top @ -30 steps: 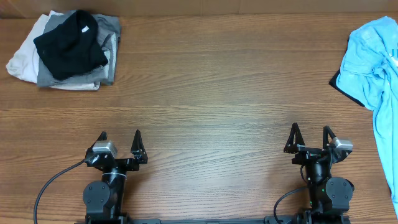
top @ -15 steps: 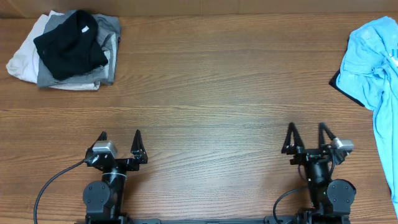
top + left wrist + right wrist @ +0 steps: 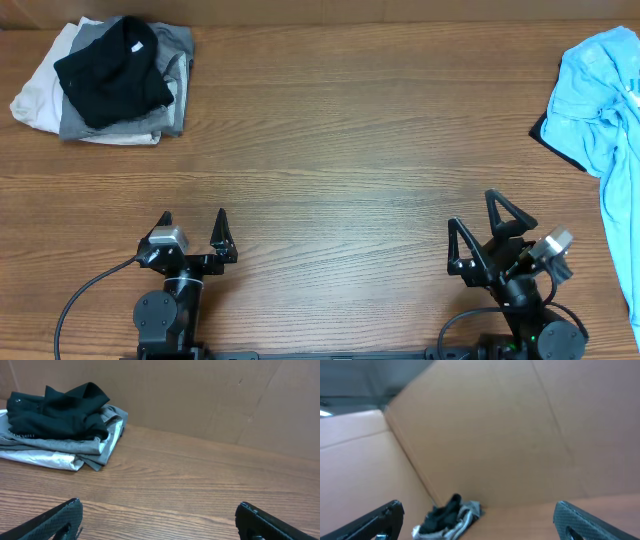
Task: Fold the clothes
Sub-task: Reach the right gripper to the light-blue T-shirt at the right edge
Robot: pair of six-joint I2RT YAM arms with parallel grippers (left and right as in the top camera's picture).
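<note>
A crumpled light blue soft T-shirt [image 3: 600,95] was seen at the far right edge of the brown wooden table [image 3: 340,130]. It ran partly out of the overhead view, and a dark garment [image 3: 547,137] showed beneath its left side. At the far left corner a loose pile of garments [image 3: 100,85] was laid, with black cloth uppermost, grey under it and white at the bottom. The same pile was shown in the left wrist view, in front of a brown cardboard wall [image 3: 200,395].

The left gripper [image 3: 192,214] was held at the near edge, left of centre. Its jaws were spread wide with nothing between them, and its black fingers [image 3: 55,520] were seen well apart over bare wood. The right gripper [image 3: 470,207] was held at the near edge on the right, turned askew, with its jaws likewise spread wide and empty. Its camera was tilted upward, so that mostly cardboard was seen, and the pile appeared only small and far off.

No garment was laid out in the middle, so the task was judged to be at its opening step, with no shirt yet taken. The blue shirt, lying nearest the right gripper, would probably need to be reached first. It would have to be pinched at an edge, drawn onto the bare middle and spread flat before any fold. Because the cloth was bunched, care would be called for so that the dark garment beneath was not dragged along.
</note>
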